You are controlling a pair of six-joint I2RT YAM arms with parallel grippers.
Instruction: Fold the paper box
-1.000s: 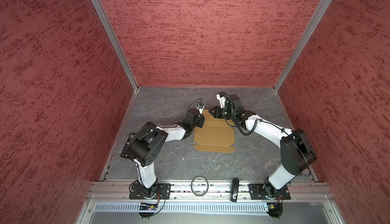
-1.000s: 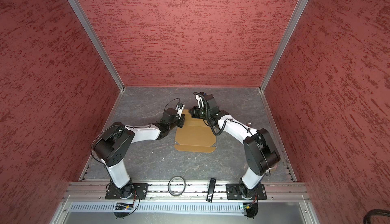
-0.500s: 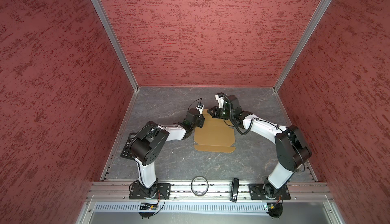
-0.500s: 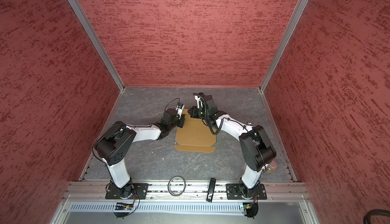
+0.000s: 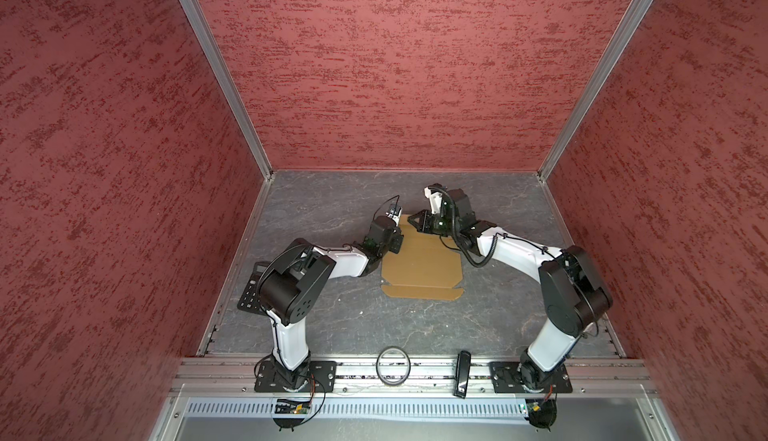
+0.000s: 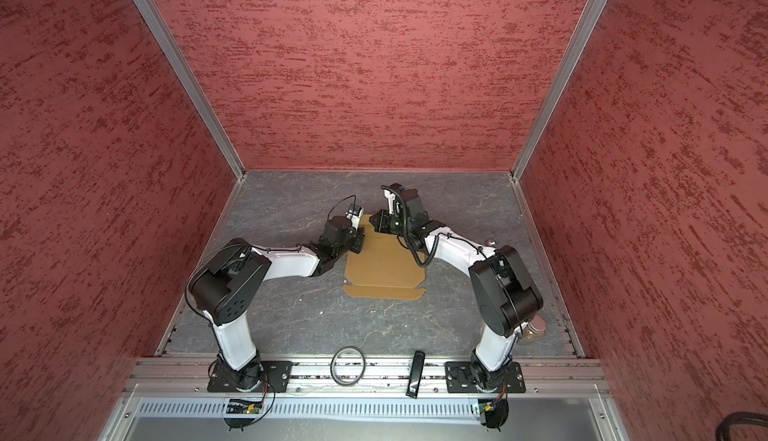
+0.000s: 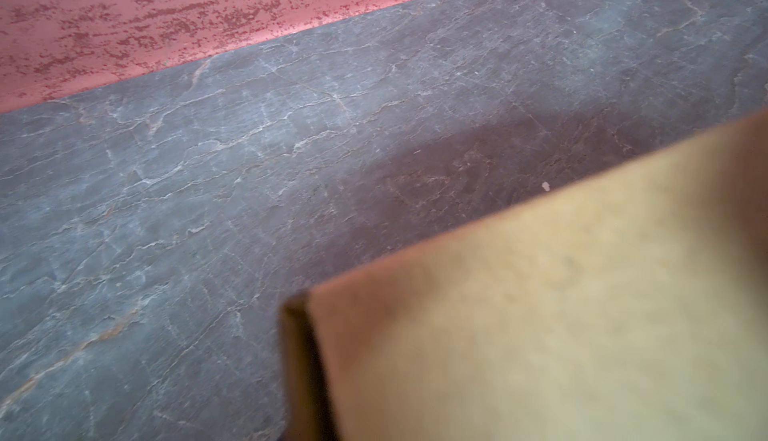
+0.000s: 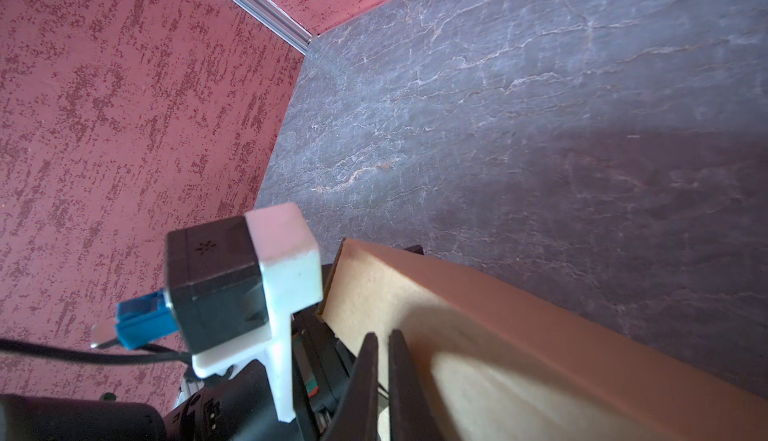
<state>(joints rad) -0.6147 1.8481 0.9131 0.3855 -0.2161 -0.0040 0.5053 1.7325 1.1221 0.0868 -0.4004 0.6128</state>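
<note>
Paper box [image 5: 422, 260]: unmoved. Your right claw [image 8: 383, 337]: still together at its far flap. Right elbow [image 5: 575, 289]: drawn in. Left claw [image 5: 397, 240]: gap unreadable.

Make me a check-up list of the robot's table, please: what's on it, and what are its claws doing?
Surface: grey stone-look tabletop, few pale specks.
Job's things: paper box, a mostly flat sheet, not yet box-shaped; its far flap looks lifted.
Clutter: calculator under the left arm; black ring and black bar-shaped gadget on the front rail; brownish jar behind the right arm.
Grippers: left gripper at the sheet's left edge, jaws hidden; right gripper shut at the far flap, grip unclear.
Cables: coiled black cable on the right arm; thin loop at the left wrist.
Surroundings: red textured walls, metal corner posts.
</note>
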